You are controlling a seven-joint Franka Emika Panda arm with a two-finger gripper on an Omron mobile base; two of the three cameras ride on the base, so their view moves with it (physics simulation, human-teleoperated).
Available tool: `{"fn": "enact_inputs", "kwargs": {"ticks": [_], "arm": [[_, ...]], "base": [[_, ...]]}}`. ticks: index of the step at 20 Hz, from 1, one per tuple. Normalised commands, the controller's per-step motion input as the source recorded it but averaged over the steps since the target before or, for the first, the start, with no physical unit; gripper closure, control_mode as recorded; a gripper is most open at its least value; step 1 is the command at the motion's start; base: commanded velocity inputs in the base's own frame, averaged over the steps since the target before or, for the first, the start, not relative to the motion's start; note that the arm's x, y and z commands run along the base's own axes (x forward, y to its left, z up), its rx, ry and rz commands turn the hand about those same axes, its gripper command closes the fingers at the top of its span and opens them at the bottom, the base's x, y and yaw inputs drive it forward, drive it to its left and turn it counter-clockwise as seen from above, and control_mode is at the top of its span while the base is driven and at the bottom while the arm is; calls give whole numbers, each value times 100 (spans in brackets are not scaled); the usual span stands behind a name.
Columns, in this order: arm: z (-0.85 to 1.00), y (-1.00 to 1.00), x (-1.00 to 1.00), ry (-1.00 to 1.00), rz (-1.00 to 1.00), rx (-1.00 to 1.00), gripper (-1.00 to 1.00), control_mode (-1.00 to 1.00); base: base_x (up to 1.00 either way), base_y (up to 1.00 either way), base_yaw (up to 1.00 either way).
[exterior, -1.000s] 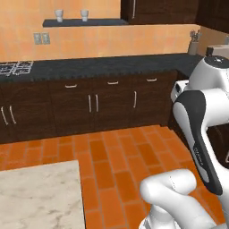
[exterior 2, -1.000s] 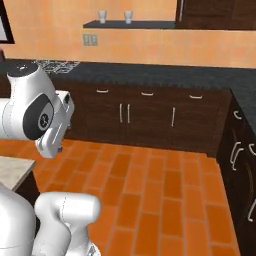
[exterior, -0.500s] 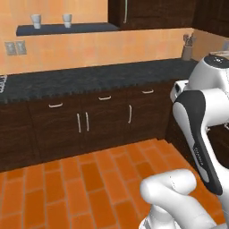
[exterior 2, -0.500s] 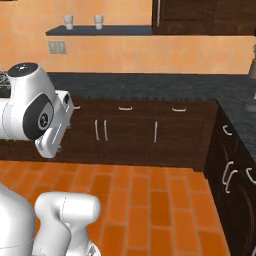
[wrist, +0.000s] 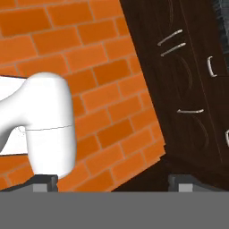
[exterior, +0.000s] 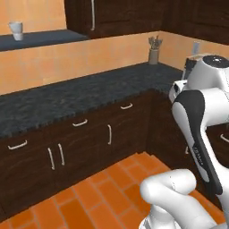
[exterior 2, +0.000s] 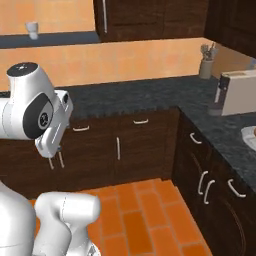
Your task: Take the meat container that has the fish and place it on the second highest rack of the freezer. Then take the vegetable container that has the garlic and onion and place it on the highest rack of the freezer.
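- Covering the near ground is an orange brick-pattern floor (exterior: 98, 197), its tiles laid in staggered rows with thin paler joints.
- The gripper (exterior 2: 56, 161) hangs off the folded white arm, pointing down over the floor; in the hand view its two dark fingertips (wrist: 44, 181) stand spread far apart with nothing between them.
- Past the floor stands a run of dark wooden base cabinets (exterior: 85, 143), flat-fronted, with slim curved pale metal handles (exterior: 109, 134), some upright and some level.
- The cabinets turn a corner and continue along the right side of the room.
- On top lies a speckled black stone counter (exterior: 76, 98), matte and grainy, following the same corner.
- On the right stretch of counter, in the right base view, sits a boxy cream toaster (exterior 2: 237, 92), with a pale rounded dish (exterior 2: 249, 137) nearer at the frame edge.
- In the far corner of the counter stands a tan cylindrical utensil holder (exterior: 154, 56) with thin tools sticking up.
- Behind the counter the wall is smooth peach-orange (exterior: 67, 62).
- Higher up, a dark shelf (exterior: 36, 39) carries a small white cup (exterior: 16, 30) at the far left.
- Dark wooden upper cabinets (exterior: 125, 15) hang above, with one long upright handle.
- The freezer can't be made out from these angles.
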Motion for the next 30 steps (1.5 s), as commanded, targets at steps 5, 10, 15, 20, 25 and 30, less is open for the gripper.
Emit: {"fn": "enact_inputs", "kwargs": {"ticks": [5, 10, 15, 20, 25, 30], "arm": [[0, 0, 0, 0, 0, 0, -100, 100], [0, 0, 0, 0, 0, 0, -100, 100], [0, 0, 0, 0, 0, 0, -100, 100], [0, 0, 0, 0, 0, 0, -100, 100], [0, 0, 0, 0, 0, 0, -100, 100], [0, 0, 0, 0, 0, 0, -100, 100]], "base": [[72, 46, -66], [54, 55, -73], [55, 60, -72], [75, 47, -59], [84, 2, -43], [78, 11, -46]]}}
